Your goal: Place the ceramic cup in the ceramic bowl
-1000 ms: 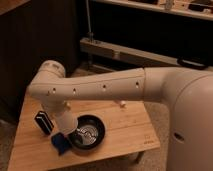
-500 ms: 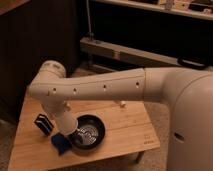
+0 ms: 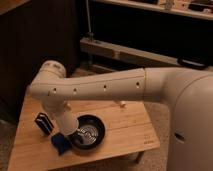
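Note:
The ceramic bowl, black with a shiny grey inside, sits on the wooden table near its front edge. My white arm reaches across the table and bends down toward it. My gripper is high over the bowl's left rim, mostly hidden by the forearm. A small white thing peeks out from under the arm at the table's back. It may be the ceramic cup, but most of it is hidden.
A black boxy item with a white stripe stands left of the bowl. A flat blue piece lies at the bowl's front left, near the table edge. Dark shelving and a metal rail stand behind the table.

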`<state>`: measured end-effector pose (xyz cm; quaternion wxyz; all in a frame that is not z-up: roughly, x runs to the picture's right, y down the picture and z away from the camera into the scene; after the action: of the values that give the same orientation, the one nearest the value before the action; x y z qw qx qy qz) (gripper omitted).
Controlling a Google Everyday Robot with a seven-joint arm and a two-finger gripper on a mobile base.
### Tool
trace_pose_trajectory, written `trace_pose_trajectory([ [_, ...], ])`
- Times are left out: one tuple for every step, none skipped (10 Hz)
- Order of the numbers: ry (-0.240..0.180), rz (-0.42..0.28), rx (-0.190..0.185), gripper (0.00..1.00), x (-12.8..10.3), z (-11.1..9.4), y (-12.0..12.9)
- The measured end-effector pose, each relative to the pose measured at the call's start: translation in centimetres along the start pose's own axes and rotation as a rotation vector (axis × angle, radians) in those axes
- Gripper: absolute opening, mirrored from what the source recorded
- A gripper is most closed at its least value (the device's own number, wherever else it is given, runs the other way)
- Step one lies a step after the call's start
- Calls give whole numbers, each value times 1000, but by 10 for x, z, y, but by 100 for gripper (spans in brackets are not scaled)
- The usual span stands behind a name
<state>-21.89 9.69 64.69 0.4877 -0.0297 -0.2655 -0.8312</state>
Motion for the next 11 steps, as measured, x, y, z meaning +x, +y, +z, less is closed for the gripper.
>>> trace_pose_trajectory([
  [34,8,-12,0,-2,-3,13],
  [61,16,-17,0,-5,-6,25],
  [96,29,-25,0,-12,-10,42],
  [125,46,-30,0,-19,-14,57],
  [143,56,-29,0,-21,-15,65],
  [154,70,-22,0,-23,-14,73],
  [160,78,-9,0,-25,-11,77],
  [161,88,9,0,-28,-4,81],
  [161,95,26,0,-32,6,85],
  [164,99,51,0,-38,20,87],
  [169,106,66,0,-47,34,93],
])
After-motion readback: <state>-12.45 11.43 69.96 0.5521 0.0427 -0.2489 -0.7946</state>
